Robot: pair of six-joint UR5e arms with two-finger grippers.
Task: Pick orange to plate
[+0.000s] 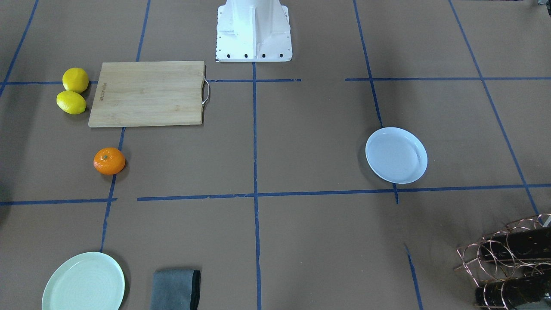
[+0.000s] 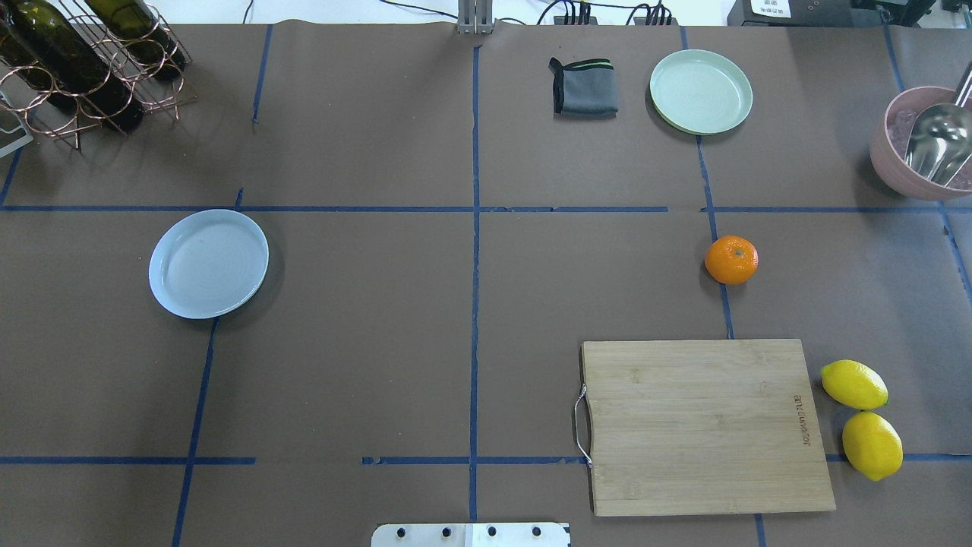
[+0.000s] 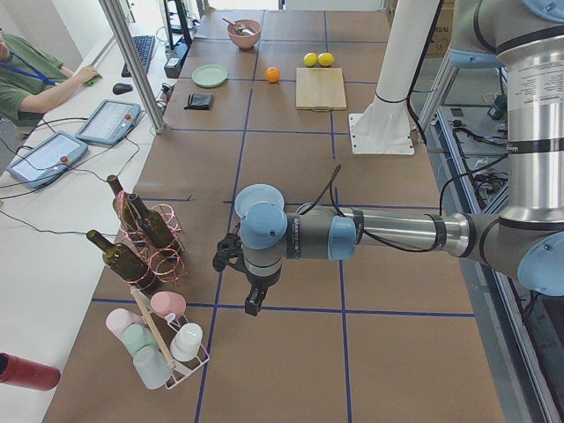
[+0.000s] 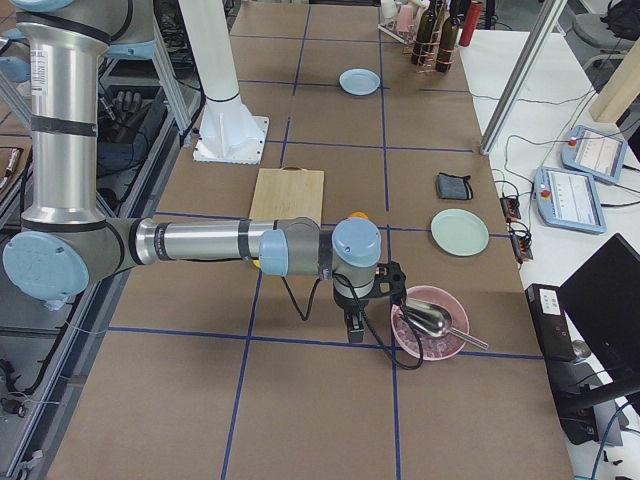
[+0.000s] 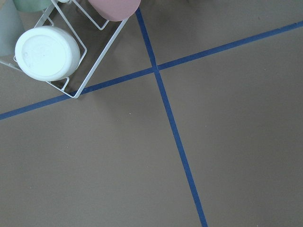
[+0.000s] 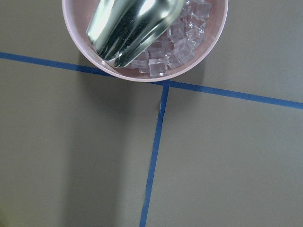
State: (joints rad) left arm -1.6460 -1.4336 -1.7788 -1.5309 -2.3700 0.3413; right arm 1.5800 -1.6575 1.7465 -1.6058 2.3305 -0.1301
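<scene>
One orange (image 2: 731,260) sits near the cutting board (image 2: 706,425), well apart from the plate (image 2: 209,264); left gripper (image 3: 252,306), right gripper (image 4: 354,328): can't tell how open.

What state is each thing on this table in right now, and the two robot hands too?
orange, whole, lying free, not gripped.
white plate, upright, empty.
mint-green plate, upright, empty.
cutting board, lying flat, nothing on it.
lemons, two, whole, side by side.
cloth, folded.
pink bowl, holding ice cubes and a metal scoop.
left gripper, open or shut: cannot tell.
right gripper, open or shut: cannot tell.
</scene>
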